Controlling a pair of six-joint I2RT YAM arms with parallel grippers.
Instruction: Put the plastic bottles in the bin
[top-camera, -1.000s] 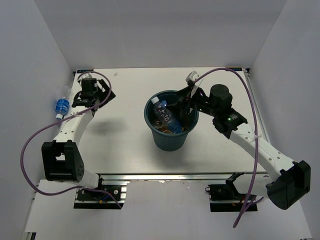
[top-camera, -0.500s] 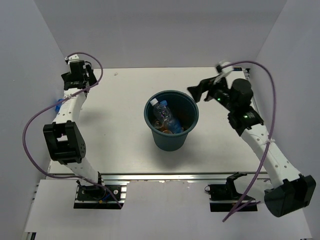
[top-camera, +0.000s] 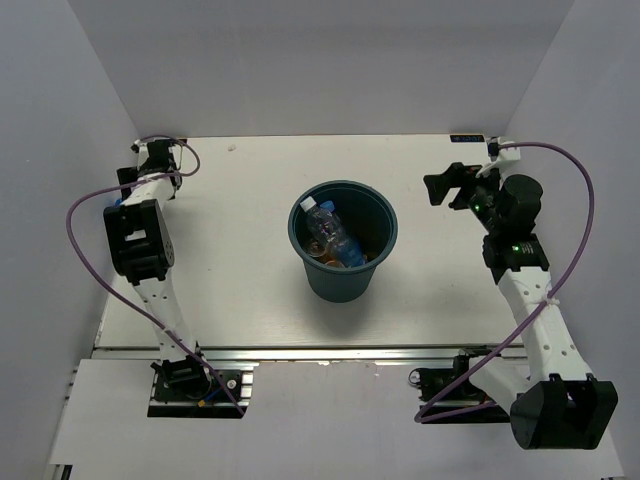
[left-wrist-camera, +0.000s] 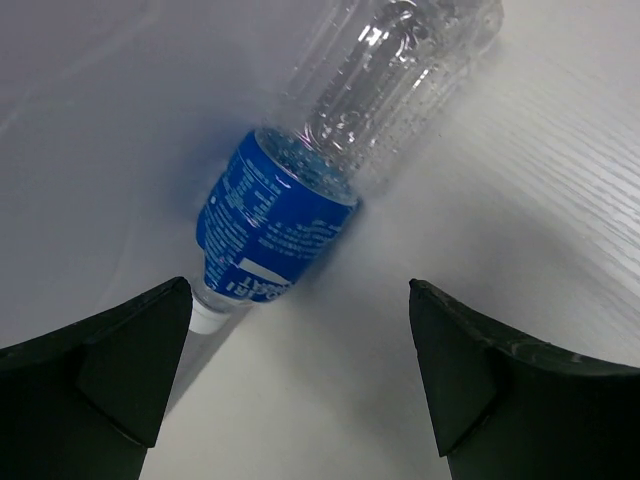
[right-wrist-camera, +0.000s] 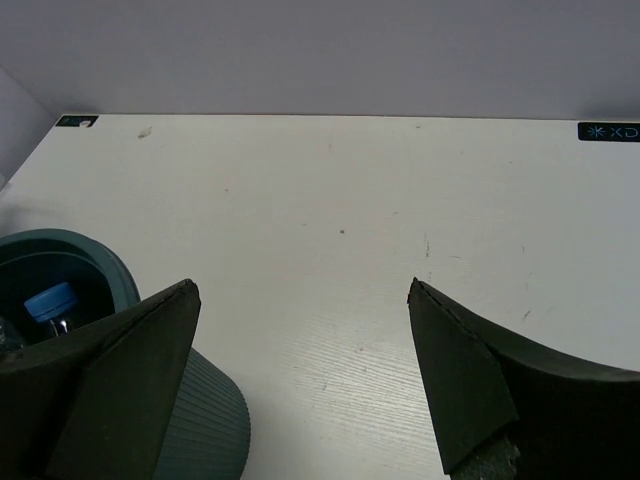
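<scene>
Top external view shows the table (top-camera: 240, 290) with the bin (top-camera: 340, 285) upright at its middle, already holding several bottles (top-camera: 335, 243), 1 with a white cap and another with a blue cap. The right gripper (top-camera: 447, 184) hangs over the far right of the table, well apart from the bin, jaws spread wide and empty. The left gripper (left-wrist-camera: 300, 295) is at the far left corner, jaws also wide apart, holding nothing. Left wrist view shows 1 bottle (left-wrist-camera: 275, 230) outside the bin: clear, with a blue label and white cap, lying on its side by the wall, between the 2 fingers (left-wrist-camera: 110, 370) but touched by neither. Most of the job looks done. This bottle is the only one visible outside, and it needs gripping and carrying to the bin.
</scene>
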